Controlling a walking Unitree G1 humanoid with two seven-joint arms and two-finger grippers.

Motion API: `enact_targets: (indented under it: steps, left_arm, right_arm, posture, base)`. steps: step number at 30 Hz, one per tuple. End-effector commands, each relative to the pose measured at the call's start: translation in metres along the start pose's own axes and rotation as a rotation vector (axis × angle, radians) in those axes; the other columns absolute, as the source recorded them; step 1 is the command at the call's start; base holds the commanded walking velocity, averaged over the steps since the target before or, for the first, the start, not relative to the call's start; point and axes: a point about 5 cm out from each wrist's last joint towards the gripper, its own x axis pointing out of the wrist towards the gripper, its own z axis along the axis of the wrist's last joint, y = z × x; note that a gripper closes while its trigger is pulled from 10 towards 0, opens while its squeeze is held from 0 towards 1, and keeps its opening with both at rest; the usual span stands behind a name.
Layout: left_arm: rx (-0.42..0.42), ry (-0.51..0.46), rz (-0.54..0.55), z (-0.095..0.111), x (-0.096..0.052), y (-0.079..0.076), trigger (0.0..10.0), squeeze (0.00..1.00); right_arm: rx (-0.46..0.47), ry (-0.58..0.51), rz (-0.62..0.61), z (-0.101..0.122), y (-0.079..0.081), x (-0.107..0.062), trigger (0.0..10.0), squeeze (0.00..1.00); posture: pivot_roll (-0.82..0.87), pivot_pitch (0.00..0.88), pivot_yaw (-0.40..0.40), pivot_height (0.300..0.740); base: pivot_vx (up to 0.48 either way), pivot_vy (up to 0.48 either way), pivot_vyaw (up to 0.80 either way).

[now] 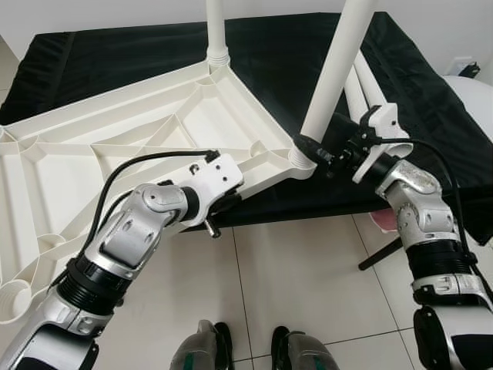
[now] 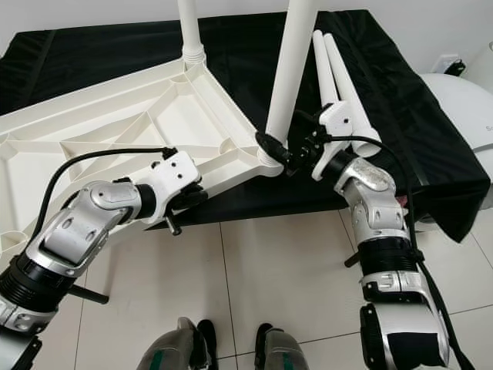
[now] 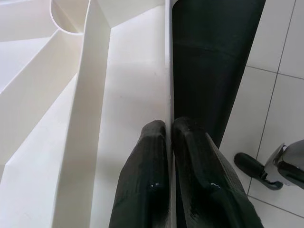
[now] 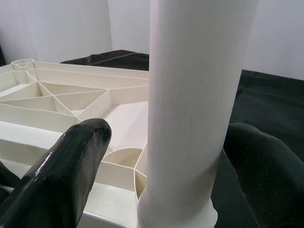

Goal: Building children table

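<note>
Two silver jointed arms with black ribbed wrist bands, white housings behind each black-fingered claw, looping black cables, and grey-green feet (image 1: 254, 348) below.

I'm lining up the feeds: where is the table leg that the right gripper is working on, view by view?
Left eye view: the leg rises from the near corner of the upturned tabletop, upper right of centre.
Right eye view: the leg stands just right of centre.
Left wrist view: not in it; the left gripper pinches the tabletop's edge.
Right wrist view: the leg fills the centre between the right gripper's fingers.
Shared landmark: the ribbed white tabletop.
</note>
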Motion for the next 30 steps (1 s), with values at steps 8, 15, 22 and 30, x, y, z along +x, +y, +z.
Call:
enact_targets:
  steps: [8,15,22,30]
  left_arm:
    - [-0.012,0.033,-0.038,0.000,0.007,-0.006,10.0,0.00]
    - [-0.020,0.045,-0.026,0.001,0.012,-0.004,10.0,0.00]
    - [-0.027,0.059,-0.018,-0.002,0.012,-0.003,10.0,0.00]
    - [-0.081,0.103,0.007,-0.011,0.014,-0.001,10.0,0.00]
  right_arm:
    - [-0.012,-0.002,0.017,0.001,0.000,-0.001,10.0,0.00]
    - [-0.015,0.000,0.016,0.001,-0.001,-0.004,10.0,0.00]
    - [-0.019,-0.001,0.017,0.001,-0.002,-0.003,10.0,0.00]
    - [-0.019,-0.010,0.021,0.002,-0.001,0.000,10.0,0.00]
  posture:
    - [-0.08,0.191,0.043,0.740]
    - [-0.09,0.187,0.049,0.740]
    - [-0.09,0.182,0.049,0.740]
    - [-0.09,0.180,0.049,0.740]
  base:
    - [0.000,0.000,0.00]
    - [0.000,0.000,0.00]
    - [0.000,0.000,0.00]
    - [0.000,0.000,0.00]
